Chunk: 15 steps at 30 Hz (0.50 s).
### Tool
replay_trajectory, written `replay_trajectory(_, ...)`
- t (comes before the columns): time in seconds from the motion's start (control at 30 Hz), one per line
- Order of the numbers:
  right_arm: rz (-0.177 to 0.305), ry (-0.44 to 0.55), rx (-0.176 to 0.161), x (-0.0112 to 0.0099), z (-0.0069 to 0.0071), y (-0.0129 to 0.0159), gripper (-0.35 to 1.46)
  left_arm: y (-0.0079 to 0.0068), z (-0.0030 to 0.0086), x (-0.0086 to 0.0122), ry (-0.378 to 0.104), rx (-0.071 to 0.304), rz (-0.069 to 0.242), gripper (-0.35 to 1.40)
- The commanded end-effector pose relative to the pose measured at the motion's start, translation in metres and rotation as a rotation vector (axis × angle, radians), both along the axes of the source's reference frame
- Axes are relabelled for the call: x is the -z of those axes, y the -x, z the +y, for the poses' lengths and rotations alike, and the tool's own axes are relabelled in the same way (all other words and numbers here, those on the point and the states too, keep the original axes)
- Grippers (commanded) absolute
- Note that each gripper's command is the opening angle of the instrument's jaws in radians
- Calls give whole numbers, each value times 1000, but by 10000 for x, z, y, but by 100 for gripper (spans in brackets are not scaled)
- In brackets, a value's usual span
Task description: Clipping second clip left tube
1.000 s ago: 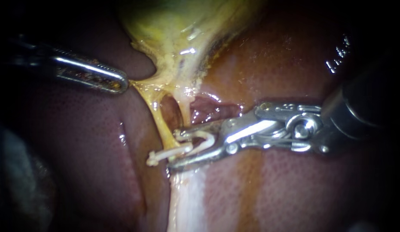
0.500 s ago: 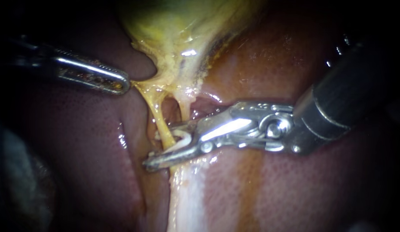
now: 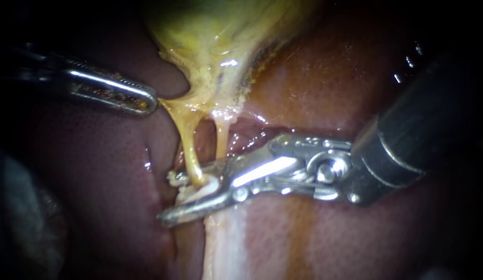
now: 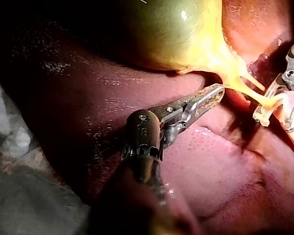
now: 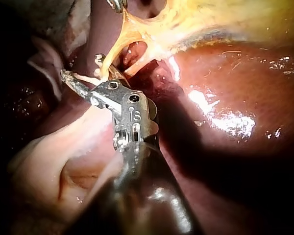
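Right instrument [image 3: 189, 193] comes in over the liver [image 3: 324, 233]. Its hand, the two jaws at the tip, stands apart with a white clip [image 3: 206, 189] seated between them, one leg against each jaw. I see the left tube [image 3: 188, 150], a thin yellow strand, running down from the gallbladder [image 3: 215, 36] straight into that gap. The clip's legs lie on either side of it and are not pressed together. The lower jaw pokes out past the tube on its far side, and the upper jaw's tip is partly hidden behind the strand. The right tube [image 3: 221, 140] hangs just beside the left one, nearer the instrument's wrist, and passes behind the upper jaw; I cannot tell where it ends. My left instrument [image 3: 145, 101] sits well apart from that hand, beside the gallbladder's neck. Its jaws lie together on a thin edge of yellow tissue [image 3: 174, 106] that stretches taut from them toward both tubes.
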State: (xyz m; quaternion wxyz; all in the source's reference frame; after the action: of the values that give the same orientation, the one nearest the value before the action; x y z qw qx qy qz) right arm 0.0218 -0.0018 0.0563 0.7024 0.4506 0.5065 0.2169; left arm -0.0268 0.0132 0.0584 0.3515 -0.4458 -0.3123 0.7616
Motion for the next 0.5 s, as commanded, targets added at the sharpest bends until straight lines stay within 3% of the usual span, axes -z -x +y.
replay_trajectory(0.03,11,-3,6,5,-1,0,49,0,0,0,0,-1,0,-35)
replay_trajectory(0.3,61,-17,53,29,-7,-5,46,0,0,0,0,-1,0,-35)
replay_trajectory(0.5,62,-18,54,28,-6,-4,40,-1,0,0,0,-1,0,-35)
